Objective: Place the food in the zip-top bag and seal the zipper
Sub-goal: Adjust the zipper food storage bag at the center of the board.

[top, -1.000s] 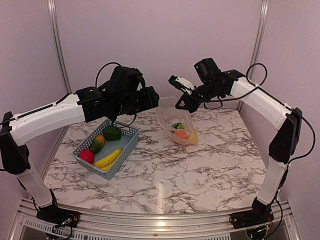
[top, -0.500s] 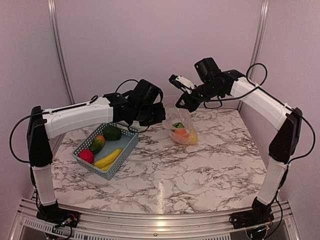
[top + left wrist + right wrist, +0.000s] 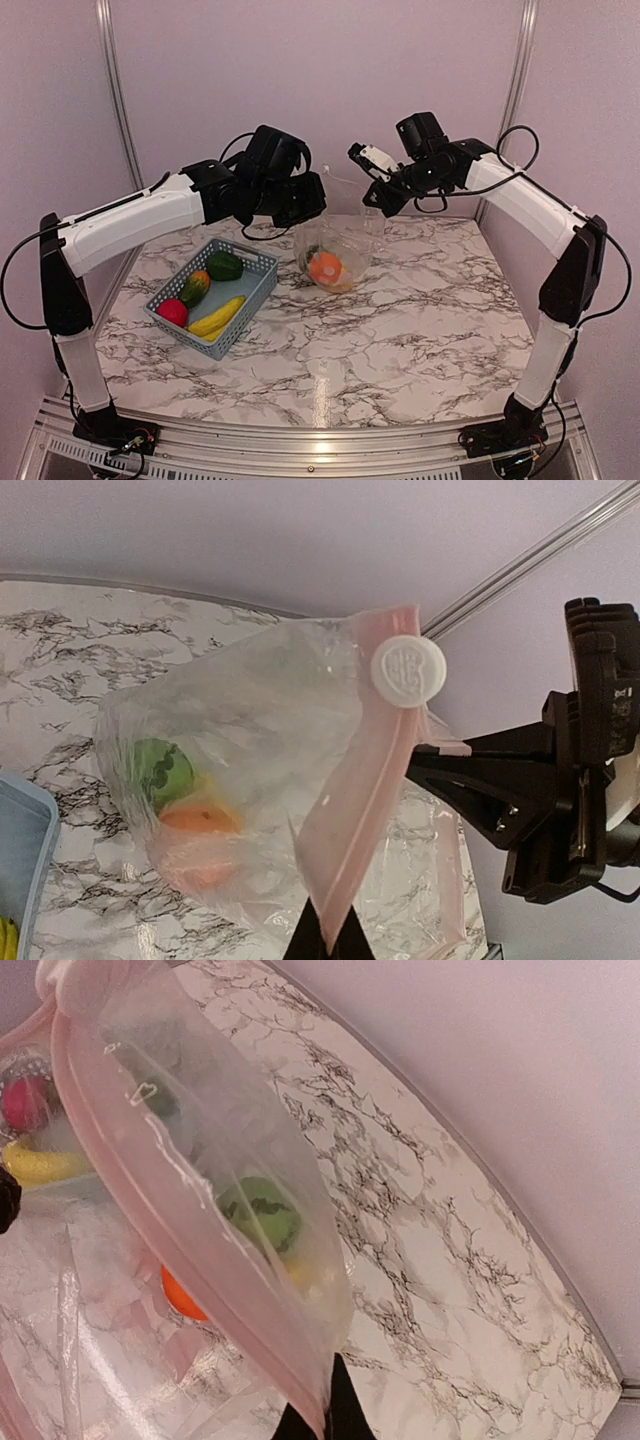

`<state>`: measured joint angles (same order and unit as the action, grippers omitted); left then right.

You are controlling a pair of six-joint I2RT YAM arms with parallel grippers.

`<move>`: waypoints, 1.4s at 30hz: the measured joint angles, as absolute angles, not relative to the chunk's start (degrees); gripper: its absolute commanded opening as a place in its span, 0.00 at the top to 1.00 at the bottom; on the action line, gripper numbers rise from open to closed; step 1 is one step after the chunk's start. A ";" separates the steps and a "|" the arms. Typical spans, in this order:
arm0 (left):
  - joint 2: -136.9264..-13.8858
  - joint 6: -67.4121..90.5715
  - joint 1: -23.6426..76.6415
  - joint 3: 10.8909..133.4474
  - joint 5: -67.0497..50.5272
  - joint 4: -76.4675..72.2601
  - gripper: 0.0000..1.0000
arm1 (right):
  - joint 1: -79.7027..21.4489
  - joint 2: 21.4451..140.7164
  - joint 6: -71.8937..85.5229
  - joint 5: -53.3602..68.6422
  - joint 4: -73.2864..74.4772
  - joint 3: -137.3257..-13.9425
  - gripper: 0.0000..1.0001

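Note:
The clear zip-top bag (image 3: 338, 245) hangs above the table, stretched between both grippers. My left gripper (image 3: 311, 207) is shut on the near end of the pinkish zipper (image 3: 362, 798), fingertips pinching the strip at the bottom of the left wrist view. My right gripper (image 3: 373, 204) is shut on the zipper's other end (image 3: 190, 1210). A white slider (image 3: 407, 670) sits on the strip. Inside the bag lie an orange (image 3: 325, 267) and a striped green melon (image 3: 260, 1214). Other food stays in the basket: red apple (image 3: 172, 312), banana (image 3: 217, 317), green piece (image 3: 225, 266), green-orange piece (image 3: 195, 287).
The blue-grey slotted basket (image 3: 254, 291) stands at the left of the marble table (image 3: 420, 330). Purple walls with metal posts close off the back and sides. The right arm's black gripper body (image 3: 545, 800) shows close beside the bag in the left wrist view.
My left gripper moved slightly rightward beside the bag and shut on the zipper's end. The bag has been lifted, pulled leftward and spread between both grippers.

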<state>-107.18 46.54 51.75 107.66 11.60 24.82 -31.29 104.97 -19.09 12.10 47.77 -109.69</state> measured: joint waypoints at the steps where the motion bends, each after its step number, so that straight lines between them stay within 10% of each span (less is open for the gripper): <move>1: -107.11 47.07 51.31 107.02 10.63 24.86 1.00 | -31.00 104.97 -19.29 11.64 47.68 -109.75 1.00; 9: -110.78 47.44 48.93 108.92 5.96 23.86 0.89 | -28.64 104.62 -20.84 6.96 46.92 -115.28 1.00; 17: -112.49 46.92 48.99 110.93 2.11 21.06 0.02 | -27.92 101.01 -21.21 6.02 45.95 -112.73 1.00; 42: -74.50 33.65 47.68 82.52 26.81 27.55 0.01 | -27.94 102.67 -21.63 11.88 46.92 -105.91 1.00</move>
